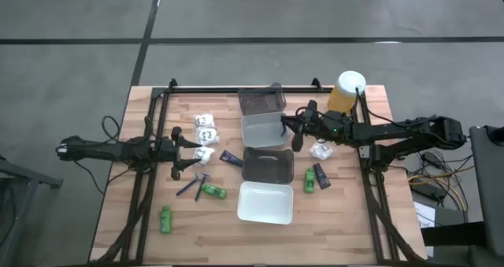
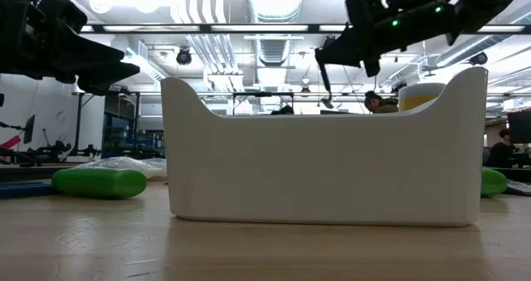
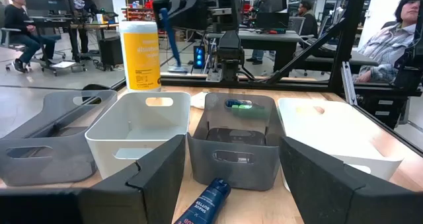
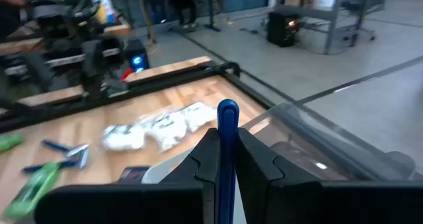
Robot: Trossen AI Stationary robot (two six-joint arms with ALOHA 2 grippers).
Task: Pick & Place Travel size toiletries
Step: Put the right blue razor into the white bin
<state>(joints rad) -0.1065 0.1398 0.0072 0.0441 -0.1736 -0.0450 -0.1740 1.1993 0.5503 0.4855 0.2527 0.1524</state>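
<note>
Right tool (image 4: 227, 159) pinching a blue razor stick (image 4: 227, 128) above the white tray (image 1: 262, 130), left tool (image 3: 228, 178) spread, dark tube (image 3: 204, 202) just ahead on the surface (image 1: 346, 212)

overhead, table-level, two wrist views

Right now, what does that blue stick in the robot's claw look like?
The blue razor stick is slim, smooth and plastic-looking, with a rounded tip. The right claw pinches it between its two dark fingers, holding it in the air over the row of trays. Its other end, the razor head, hangs below the claw.
</note>
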